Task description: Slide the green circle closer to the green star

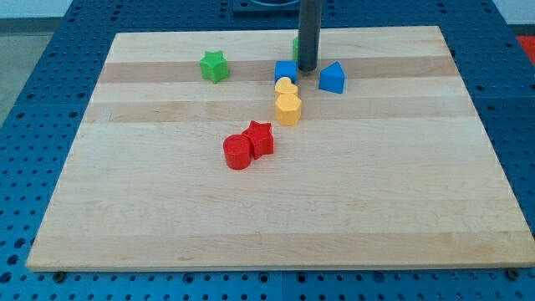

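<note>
The green star (215, 66) lies near the view's top left of the wooden board. The green circle (296, 47) is mostly hidden behind my rod; only a green sliver shows at the rod's left edge near the view's top. My tip (307, 68) rests on the board just below the green circle, between the blue cube (285, 72) on its left and the blue triangular block (332, 78) on its right. The green star lies well to the left of the tip.
A yellow heart (286, 86) and a yellow hexagonal block (287, 108) sit just below the blue cube. A red star (259, 138) touches a red cylinder (237, 152) nearer the board's middle. The board (167, 209) lies on a blue perforated table.
</note>
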`<state>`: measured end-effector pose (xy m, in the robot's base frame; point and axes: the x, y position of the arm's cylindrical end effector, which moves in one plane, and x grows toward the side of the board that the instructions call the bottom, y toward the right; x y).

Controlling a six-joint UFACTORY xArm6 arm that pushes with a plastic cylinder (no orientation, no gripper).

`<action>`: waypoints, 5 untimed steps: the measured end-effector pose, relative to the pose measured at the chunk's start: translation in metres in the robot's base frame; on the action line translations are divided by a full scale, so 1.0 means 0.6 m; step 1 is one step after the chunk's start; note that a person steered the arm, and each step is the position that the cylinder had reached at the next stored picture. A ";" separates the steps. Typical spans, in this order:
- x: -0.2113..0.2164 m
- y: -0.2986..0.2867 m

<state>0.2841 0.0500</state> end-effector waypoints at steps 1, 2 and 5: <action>-0.027 0.013; -0.057 0.037; -0.103 0.029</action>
<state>0.2225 0.0674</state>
